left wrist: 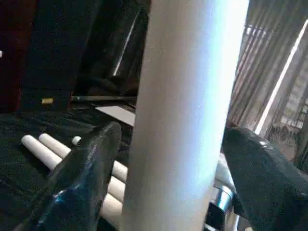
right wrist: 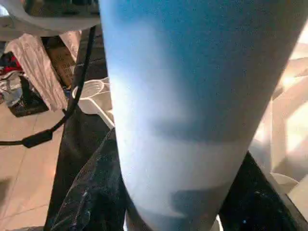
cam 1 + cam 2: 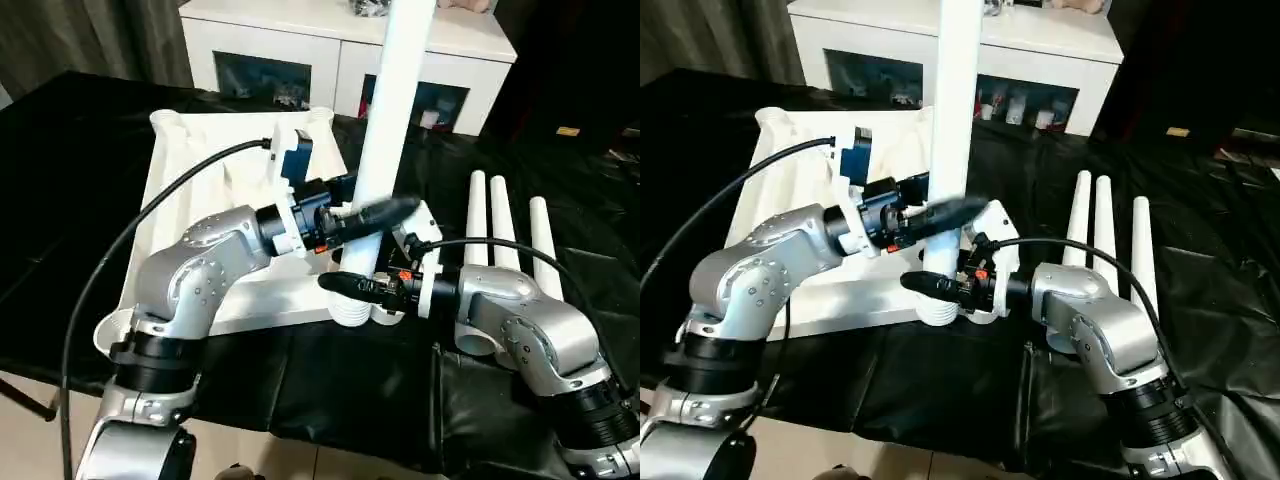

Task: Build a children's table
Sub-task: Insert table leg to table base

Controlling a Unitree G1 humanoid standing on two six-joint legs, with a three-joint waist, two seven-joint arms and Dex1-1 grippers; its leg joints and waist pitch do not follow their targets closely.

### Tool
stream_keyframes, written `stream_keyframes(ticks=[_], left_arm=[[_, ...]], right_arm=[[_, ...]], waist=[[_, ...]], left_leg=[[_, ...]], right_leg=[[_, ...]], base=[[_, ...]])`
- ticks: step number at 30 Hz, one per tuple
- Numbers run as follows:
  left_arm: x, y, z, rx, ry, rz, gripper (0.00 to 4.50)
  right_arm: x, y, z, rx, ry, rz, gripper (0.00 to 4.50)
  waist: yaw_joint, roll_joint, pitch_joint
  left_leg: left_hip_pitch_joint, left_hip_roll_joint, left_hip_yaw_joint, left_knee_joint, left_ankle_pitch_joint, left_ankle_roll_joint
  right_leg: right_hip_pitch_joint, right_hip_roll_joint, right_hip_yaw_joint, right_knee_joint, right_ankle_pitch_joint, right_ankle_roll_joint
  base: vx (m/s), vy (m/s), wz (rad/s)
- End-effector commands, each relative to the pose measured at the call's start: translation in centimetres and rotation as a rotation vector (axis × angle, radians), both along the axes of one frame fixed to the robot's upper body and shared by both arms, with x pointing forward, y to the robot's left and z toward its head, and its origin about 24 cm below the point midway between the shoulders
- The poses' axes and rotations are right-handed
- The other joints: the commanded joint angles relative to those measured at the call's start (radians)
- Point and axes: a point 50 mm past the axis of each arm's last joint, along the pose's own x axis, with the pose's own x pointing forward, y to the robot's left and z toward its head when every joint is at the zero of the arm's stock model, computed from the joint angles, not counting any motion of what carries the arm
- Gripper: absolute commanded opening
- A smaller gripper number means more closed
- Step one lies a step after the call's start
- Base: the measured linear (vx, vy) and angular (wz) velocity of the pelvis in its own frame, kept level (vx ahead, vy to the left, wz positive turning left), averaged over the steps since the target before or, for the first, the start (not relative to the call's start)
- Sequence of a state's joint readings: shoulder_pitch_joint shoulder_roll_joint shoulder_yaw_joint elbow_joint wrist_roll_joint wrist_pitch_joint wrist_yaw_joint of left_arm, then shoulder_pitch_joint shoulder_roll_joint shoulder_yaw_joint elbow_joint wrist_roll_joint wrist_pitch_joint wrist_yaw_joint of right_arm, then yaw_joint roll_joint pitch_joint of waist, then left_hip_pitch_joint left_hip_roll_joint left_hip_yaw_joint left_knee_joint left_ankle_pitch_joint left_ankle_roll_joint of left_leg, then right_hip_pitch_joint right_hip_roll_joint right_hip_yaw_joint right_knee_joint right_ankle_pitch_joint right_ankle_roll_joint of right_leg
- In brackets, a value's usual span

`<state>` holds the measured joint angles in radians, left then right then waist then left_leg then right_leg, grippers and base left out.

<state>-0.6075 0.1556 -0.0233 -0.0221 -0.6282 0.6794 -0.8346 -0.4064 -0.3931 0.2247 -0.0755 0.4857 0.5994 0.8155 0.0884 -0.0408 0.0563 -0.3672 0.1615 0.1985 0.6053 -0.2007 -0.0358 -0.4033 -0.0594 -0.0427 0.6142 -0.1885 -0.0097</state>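
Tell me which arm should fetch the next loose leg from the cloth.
Probably the right. The left claw is closing around the upright leg with gaps still at both fingers, so it looks set to hold it. The right claw is closed on that leg's base beside the corner socket, but the spare legs lie on its side.

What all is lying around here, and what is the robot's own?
table top: one, white, upside down on the black cloth, round sockets at its corners
upright leg: one, white, held beside the near corner socket
spare legs: three, white, lying side by side on the cloth to the right of the top
cloth: one, black, under everything
cabinet: one, white with glass doors, behind the work
left hand: one, black fingers either side of the upright leg, gaps showing
right hand: one, black fingers around the leg's base
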Motion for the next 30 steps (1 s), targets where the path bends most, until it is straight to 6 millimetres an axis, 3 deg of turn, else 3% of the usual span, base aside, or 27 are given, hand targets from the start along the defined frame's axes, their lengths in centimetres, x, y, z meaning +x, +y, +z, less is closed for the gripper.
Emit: stream_keyframes(ticks=[1, 3, 4, 7, 16, 20, 21, 22, 30], left_arm=[[0.2, 0.0, 0.9, -0.006, -0.028, 0.006, 3.43], [0.2, 0.2, 1.0, -0.019, -0.019, 0.001, 3.31], [0.2, 0.3, 1.0, -0.023, -0.017, -0.001, 3.01], [0.2, 0.3, 1.0, -0.020, -0.018, -0.006, 2.91], [0.3, 0.2, 1.2, -0.013, -0.023, 0.005, 2.06], [0.4, 0.2, 1.3, -0.022, -0.031, 0.018, 1.96], [0.4, 0.3, 1.4, -0.020, -0.036, 0.020, 1.93], [0.4, 0.3, 1.4, -0.016, -0.039, 0.021, 1.92], [0.5, 0.4, 1.5, -0.015, -0.050, 0.011, 1.86]], right_arm=[[0.1, -0.3, 0.5, -0.002, -0.027, -0.009, 1.86], [0.1, -0.4, 0.6, 0.007, -0.026, -0.011, 1.86], [0.1, -0.4, 0.6, 0.011, -0.025, -0.012, 1.86], [0.1, -0.4, 0.6, 0.014, -0.025, -0.012, 1.86], [0.2, -0.4, 0.7, 0.009, -0.043, -0.016, 1.86], [0.4, -0.4, 0.8, 0.013, -0.056, -0.033, 1.86], [0.4, -0.4, 0.9, 0.022, -0.058, -0.039, 2.42], [0.5, -0.4, 1.0, 0.027, -0.059, -0.043, 2.56], [0.8, -0.8, 1.6, 0.035, -0.089, -0.063, 3.10]], waist=[[0.002, 0.008, -0.066], [0.002, 0.008, -0.066], [0.002, 0.007, -0.066], [0.001, 0.007, -0.066], [0.002, 0.008, -0.066], [0.002, 0.009, -0.067], [0.002, 0.010, -0.067], [0.002, 0.010, -0.066], [0.002, 0.014, -0.068]], left_leg=[[0.014, 0.069, -0.033, -0.068, -0.096, 0.014], [0.015, 0.069, -0.033, -0.068, -0.102, 0.015], [0.015, 0.070, -0.033, -0.068, -0.101, 0.015], [0.015, 0.070, -0.033, -0.068, -0.101, 0.015], [0.015, 0.070, -0.034, -0.067, -0.111, 0.007], [0.016, 0.069, -0.033, -0.066, -0.108, 0.008], [0.015, 0.069, -0.034, -0.066, -0.106, 0.009], [0.015, 0.069, -0.034, -0.067, -0.109, 0.009], [0.016, 0.068, -0.033, -0.066, -0.106, 0.006]], right_leg=[[0.058, -0.085, 0.051, -0.056, -0.041, -0.246], [0.058, -0.086, 0.051, -0.057, -0.049, -0.247], [0.058, -0.086, 0.051, -0.055, -0.048, -0.248], [0.057, -0.085, 0.050, -0.055, -0.046, -0.248], [0.057, -0.086, 0.051, -0.055, -0.064, -0.244], [0.058, -0.086, 0.051, -0.054, -0.051, -0.247], [0.058, -0.086, 0.051, -0.054, -0.047, -0.248], [0.057, -0.086, 0.051, -0.055, -0.051, -0.247], [0.058, -0.084, 0.050, -0.053, -0.039, -0.248]], base=[[0.000, 0.000, 0.00], [0.000, 0.000, 0.00], [0.000, 0.000, 0.00], [0.000, 0.000, 0.00], [0.000, 0.000, 0.00], [0.000, 0.000, 0.00], [0.000, 0.000, 0.00], [0.000, 0.000, 0.00], [0.000, 0.000, 0.00]])
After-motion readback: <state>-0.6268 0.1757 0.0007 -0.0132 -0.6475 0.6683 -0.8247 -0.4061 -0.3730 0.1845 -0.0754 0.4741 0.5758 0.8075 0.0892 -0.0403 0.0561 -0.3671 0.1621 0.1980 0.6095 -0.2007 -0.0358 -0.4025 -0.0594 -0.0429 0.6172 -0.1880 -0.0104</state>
